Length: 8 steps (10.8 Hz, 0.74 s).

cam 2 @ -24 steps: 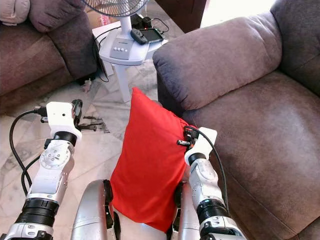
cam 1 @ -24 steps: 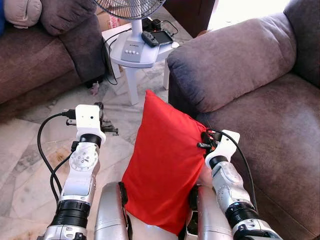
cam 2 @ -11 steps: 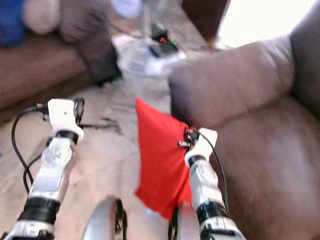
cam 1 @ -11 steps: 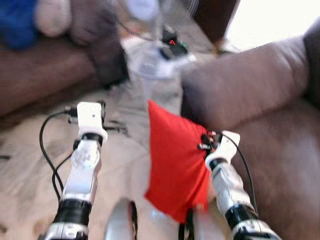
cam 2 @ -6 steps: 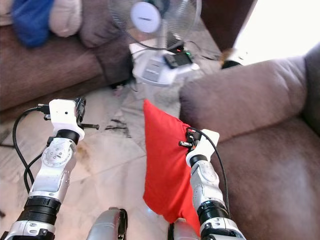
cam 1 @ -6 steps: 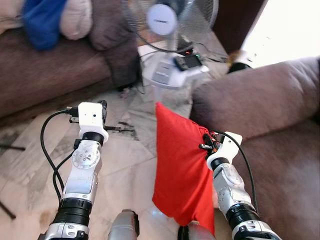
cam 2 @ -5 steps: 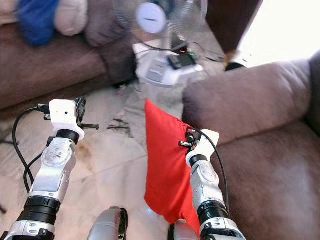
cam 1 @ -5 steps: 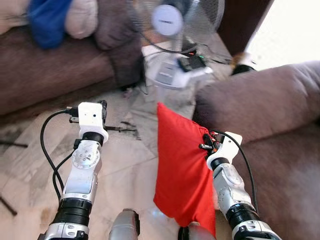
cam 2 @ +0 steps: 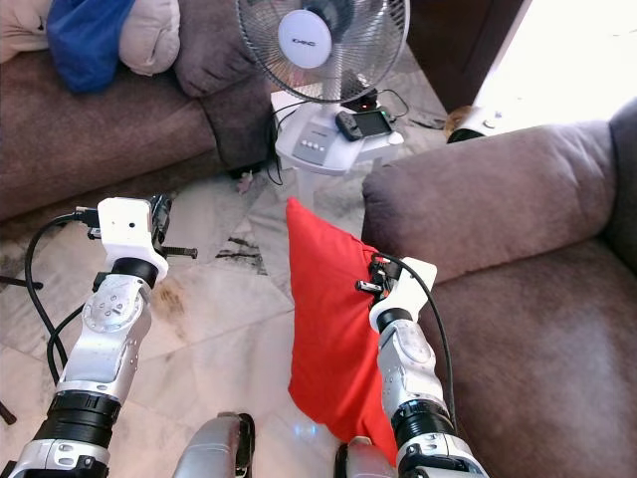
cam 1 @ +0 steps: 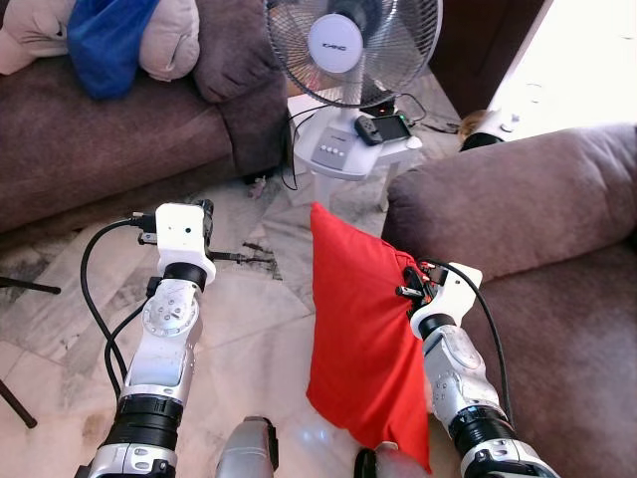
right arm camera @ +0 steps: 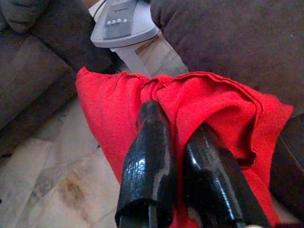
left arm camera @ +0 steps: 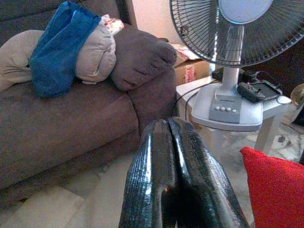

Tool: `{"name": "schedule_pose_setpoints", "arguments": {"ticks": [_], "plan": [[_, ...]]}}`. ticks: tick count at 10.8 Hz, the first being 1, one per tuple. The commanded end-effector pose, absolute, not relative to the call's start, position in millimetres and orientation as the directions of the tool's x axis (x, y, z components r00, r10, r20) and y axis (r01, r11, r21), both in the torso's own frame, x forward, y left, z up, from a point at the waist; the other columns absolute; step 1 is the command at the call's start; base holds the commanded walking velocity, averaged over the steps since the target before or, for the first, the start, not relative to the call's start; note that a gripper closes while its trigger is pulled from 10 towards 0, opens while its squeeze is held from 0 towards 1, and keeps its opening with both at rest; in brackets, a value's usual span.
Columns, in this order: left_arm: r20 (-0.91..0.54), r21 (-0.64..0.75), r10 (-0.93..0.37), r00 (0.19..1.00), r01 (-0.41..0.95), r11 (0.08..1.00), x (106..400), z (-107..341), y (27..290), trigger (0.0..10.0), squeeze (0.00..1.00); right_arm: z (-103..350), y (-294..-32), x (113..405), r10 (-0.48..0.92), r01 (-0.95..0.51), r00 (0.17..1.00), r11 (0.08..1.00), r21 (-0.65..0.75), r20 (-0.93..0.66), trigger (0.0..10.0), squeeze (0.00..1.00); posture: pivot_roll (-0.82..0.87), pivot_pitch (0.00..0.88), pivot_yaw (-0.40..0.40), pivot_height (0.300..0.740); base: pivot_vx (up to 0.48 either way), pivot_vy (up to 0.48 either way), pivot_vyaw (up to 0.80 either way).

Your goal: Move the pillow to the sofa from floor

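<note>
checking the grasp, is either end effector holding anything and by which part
The right end effector pinches the red pillow by bunched fabric at its edge; the left end effector is shut on nothing.

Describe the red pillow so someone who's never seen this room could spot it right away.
Find the big brown sofa on the robot's right; just off its armrest, above the marble floor, hangs the red pillow, pinched at its edge by the right gripper. It is the one bright red thing here, unlike the blue cloth and beige cushion on the other sofa.

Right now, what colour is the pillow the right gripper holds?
Plain red pillow, no pattern; clearest in the left eye view, pinched by the right gripper.
</note>
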State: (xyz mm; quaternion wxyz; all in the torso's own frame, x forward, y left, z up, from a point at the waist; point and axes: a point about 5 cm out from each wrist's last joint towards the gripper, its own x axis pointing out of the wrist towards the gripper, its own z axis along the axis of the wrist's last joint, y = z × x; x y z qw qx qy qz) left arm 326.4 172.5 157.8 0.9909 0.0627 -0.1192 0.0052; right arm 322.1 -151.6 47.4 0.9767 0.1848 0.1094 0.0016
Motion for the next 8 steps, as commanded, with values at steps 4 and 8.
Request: {"name": "schedule_pose_setpoints", "arguments": {"ticks": [4, 8], "plan": [[0.212, 0.129, -0.02, 0.977, -0.007, 0.992, 327.0, 154.5, 172.7, 10.0, 0.0, 76.1, -153.0, 335.7, 0.029, -0.008, 0.998, 0.935, 0.353, -0.055, 10.0, 0.0, 0.13, 0.145, -0.027, 0.74, 0.0, 0.0, 0.0], [0.219, 0.135, -0.024, 0.975, -0.006, 0.991, 338.6, 159.1, 174.8, 10.0, 0.0, 88.3, -152.7, 344.8, 0.026, -0.019, 1.0, 0.941, 0.337, -0.016, 10.0, 0.0, 0.12, 0.076, -0.012, 0.74, 0.0, 0.0, 0.0]]}}
